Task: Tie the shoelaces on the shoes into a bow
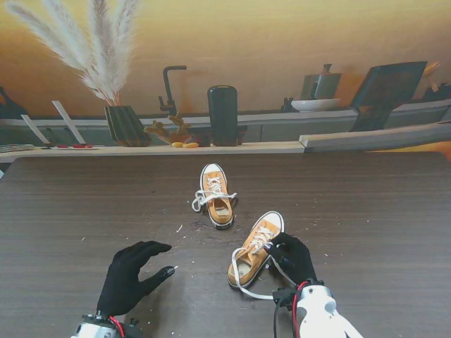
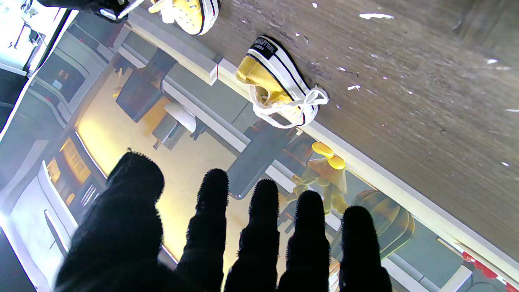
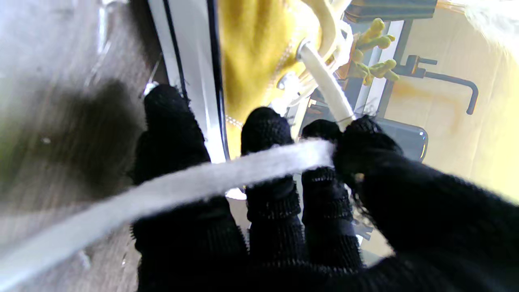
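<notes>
- Dark wood-grain table (image 1: 366, 211), white specks scattered mid-surface near the shoes.
- Ledge along the table's far edge: pampas grass in a dark ribbed vase (image 1: 127, 125), black cylinder (image 1: 223, 115), black faucet (image 1: 169, 88), yellow-green figurine (image 1: 171, 132).
- Left hand (image 1: 130, 276), black glove, near the table's near edge, left of center; half-open and curved, fingers spread, gripping nothing. Well apart from both shoes. In left wrist view, fingers (image 2: 259, 227) spread with nothing between them.
- Right hand (image 1: 292, 257), black glove, near the near edge, right of center, pressed against the right side of the near shoe. Pinching the white lace; in right wrist view, lace (image 3: 227, 170) crossing the fingers (image 3: 265, 129), clamped between thumb and fingertips.
- Near shoe (image 1: 255, 248), orange low-top, white sole and toe cap, toe pointing to the far right, just left of the right hand. Untied; loose lace (image 1: 243, 285) looping toward the near edge and back to the right hand.
- Far shoe (image 1: 215, 195), same orange low-top, about table center, toe toward the far edge. Lace (image 1: 203, 199) bunched in loops on its left side; knot state: cannot tell. Seen also in left wrist view (image 2: 275, 77).
</notes>
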You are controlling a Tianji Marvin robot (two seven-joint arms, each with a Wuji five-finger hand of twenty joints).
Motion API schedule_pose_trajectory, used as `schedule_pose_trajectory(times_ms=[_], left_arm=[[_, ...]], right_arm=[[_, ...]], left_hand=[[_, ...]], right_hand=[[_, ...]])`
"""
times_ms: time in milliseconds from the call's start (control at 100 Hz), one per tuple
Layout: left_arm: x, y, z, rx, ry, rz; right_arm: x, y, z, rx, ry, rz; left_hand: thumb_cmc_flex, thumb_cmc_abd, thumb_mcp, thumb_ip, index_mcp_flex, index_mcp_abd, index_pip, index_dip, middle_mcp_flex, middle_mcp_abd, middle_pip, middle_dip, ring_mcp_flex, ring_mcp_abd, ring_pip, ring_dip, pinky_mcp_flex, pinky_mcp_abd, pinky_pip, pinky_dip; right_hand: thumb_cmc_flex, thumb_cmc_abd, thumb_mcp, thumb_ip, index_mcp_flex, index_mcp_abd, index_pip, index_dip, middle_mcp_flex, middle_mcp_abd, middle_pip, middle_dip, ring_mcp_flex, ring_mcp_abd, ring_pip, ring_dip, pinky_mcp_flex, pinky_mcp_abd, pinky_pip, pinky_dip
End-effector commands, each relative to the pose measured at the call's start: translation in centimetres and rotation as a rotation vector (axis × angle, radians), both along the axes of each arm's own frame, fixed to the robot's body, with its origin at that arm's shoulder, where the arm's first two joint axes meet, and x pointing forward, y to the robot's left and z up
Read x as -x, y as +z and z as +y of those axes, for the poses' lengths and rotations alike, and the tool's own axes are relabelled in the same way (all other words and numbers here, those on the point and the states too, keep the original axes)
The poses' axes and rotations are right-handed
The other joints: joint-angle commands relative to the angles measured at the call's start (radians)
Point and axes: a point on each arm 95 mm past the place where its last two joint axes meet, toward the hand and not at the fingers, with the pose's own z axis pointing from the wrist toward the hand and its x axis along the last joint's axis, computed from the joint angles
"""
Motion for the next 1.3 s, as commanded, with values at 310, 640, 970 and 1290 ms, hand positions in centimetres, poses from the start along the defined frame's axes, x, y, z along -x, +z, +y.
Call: schedule_pose_trajectory(times_ms=[310, 640, 970, 1290], left_arm=[[0.1, 0.0, -0.3, 0.004, -0.018, 0.005], [-0.2, -0.3, -1.5, 0.003, 0.005, 0.032], [0.2, 1.8, -4.9, -0.037, 0.079, 0.178], [-0.4, 4.5, -9.6, -0.267, 0.054, 0.233]], right_arm=[[0.4, 1.2, -0.3, 0.001, 0.029, 0.013], [0.6, 4.4, -1.8, 0.025, 0.060, -0.051], [1.1, 4.4, -2.4, -0.013, 0.136, -0.016], [1.4, 3.7, -3.0, -0.027, 0.213, 0.050]], left_hand=[[0.009, 0.033, 0.011, 0.013, 0.023, 0.057, 0.002, 0.012, -0.006, 0.010, 0.000, 0.019, 0.013, 0.003, 0.017, 0.010, -0.004, -0.003, -0.021, -0.019], [-0.010, 0.037, 0.004, 0.012, 0.030, 0.051, 0.006, 0.013, 0.014, 0.001, 0.010, 0.023, 0.034, 0.027, 0.027, 0.013, 0.012, 0.014, -0.004, -0.014], [-0.159, 0.033, -0.088, 0.009, -0.001, 0.076, -0.076, -0.003, 0.033, 0.004, -0.030, 0.018, 0.106, 0.104, -0.037, -0.025, 0.069, 0.089, 0.084, 0.031], [-0.270, 0.109, -0.067, 0.061, 0.138, 0.127, 0.047, 0.108, 0.191, 0.054, 0.054, 0.103, 0.275, 0.102, 0.161, 0.094, 0.214, 0.104, 0.408, 0.103]], right_hand=[[0.032, -0.007, 0.006, 0.037, -0.010, -0.004, 0.048, -0.032, 0.048, -0.024, 0.006, 0.006, 0.094, -0.281, 0.939, 0.669, 0.529, 0.170, 0.641, 0.329], [0.042, 0.021, -0.045, 0.047, -0.022, -0.007, 0.037, -0.032, 0.043, -0.051, 0.111, 0.127, 0.113, -0.779, 1.262, 1.018, 0.620, -0.075, 1.069, 0.783], [0.055, 0.033, -0.083, 0.057, -0.014, -0.035, 0.002, -0.042, 0.007, -0.035, 0.047, 0.138, 0.113, -0.730, 1.212, 1.023, 0.610, -0.072, 1.044, 0.715], [0.063, 0.048, -0.105, 0.062, -0.014, -0.045, -0.017, -0.034, -0.014, -0.032, 0.019, 0.142, 0.112, -0.698, 1.178, 1.009, 0.608, -0.064, 1.010, 0.693]])
